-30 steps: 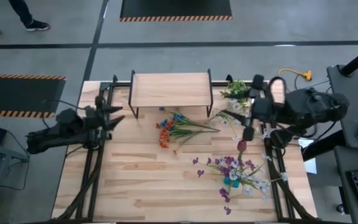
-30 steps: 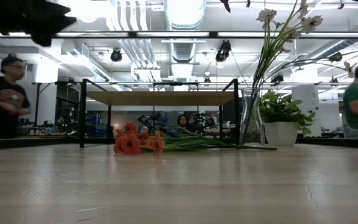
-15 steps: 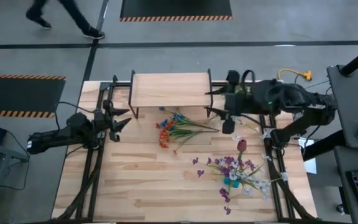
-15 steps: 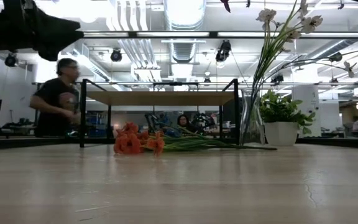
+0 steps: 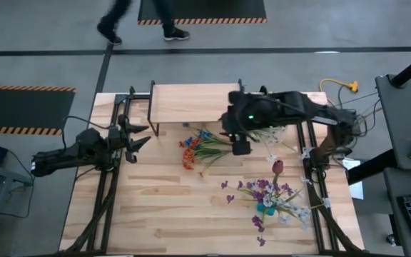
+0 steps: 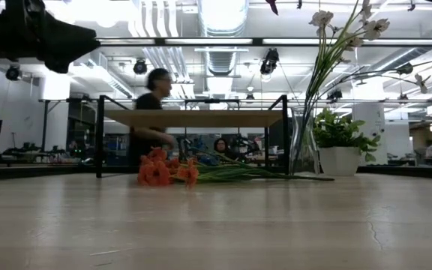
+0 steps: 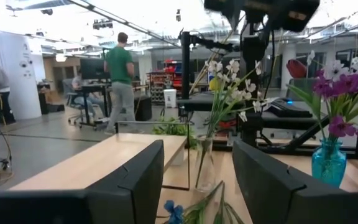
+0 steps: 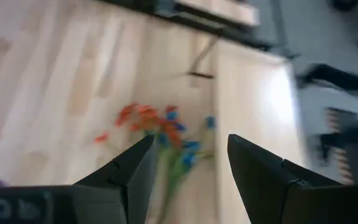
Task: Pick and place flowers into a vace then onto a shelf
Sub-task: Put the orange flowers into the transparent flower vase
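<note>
A bunch of flowers point(image 5: 204, 148) with orange and blue blooms lies flat on the table just in front of the shelf point(image 5: 196, 102); in the low view the flowers point(image 6: 163, 171) lie on their sides. My right gripper point(image 5: 238, 145) hangs open above the bunch's stem end, slanting down, and in its wrist view the flowers point(image 8: 166, 134) show between the open fingers of my right gripper point(image 8: 190, 142). A clear vase point(image 6: 303, 146) holding white flowers stands to the right. My left gripper point(image 5: 145, 135) waits open and level over the table's left side.
A blue vase point(image 7: 328, 163) of purple flowers point(image 5: 266, 200) stands at the near right, a dark red bloom point(image 5: 277, 166) beside it. A white-potted green plant point(image 6: 341, 146) stands at the far right. A person point(image 6: 152, 112) walks beyond the far edge.
My right gripper has swung from the table's right side toward the left, sinking and tipping downward, and now hangs over the orange and blue flowers. Its fingers stay open. A person has walked across behind the far edge.
</note>
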Controlling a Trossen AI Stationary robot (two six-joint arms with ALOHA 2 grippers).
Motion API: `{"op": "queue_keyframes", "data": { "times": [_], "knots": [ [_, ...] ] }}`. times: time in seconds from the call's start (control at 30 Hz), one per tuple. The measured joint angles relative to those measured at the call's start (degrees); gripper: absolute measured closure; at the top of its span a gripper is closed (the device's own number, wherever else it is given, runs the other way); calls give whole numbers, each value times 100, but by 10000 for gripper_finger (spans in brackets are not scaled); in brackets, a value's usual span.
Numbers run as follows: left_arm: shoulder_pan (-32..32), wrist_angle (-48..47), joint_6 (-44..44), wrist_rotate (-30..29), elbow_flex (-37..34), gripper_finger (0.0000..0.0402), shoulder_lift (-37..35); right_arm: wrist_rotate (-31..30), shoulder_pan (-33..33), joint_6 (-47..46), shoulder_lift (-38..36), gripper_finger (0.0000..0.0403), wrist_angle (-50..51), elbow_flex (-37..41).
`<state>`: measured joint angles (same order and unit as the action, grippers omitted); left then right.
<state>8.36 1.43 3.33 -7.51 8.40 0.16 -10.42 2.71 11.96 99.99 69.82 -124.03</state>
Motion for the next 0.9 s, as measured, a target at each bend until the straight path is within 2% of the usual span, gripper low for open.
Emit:
{"op": "queue_keyframes", "data": {
  "times": [0.1,0.37,0.6,0.9],
  "knots": [
    [-2,4,52,0,15,226,32,442,-69,-4,178,211,11,112],
    [-4,0,61,0,17,226,17,544,-139,-321,505,211,21,258],
    [-4,-11,63,-2,17,226,13,1358,-142,-539,847,211,-214,285],
    [-4,-63,63,-2,18,226,2,1324,-176,-699,1600,211,-211,411]
  ]
}}
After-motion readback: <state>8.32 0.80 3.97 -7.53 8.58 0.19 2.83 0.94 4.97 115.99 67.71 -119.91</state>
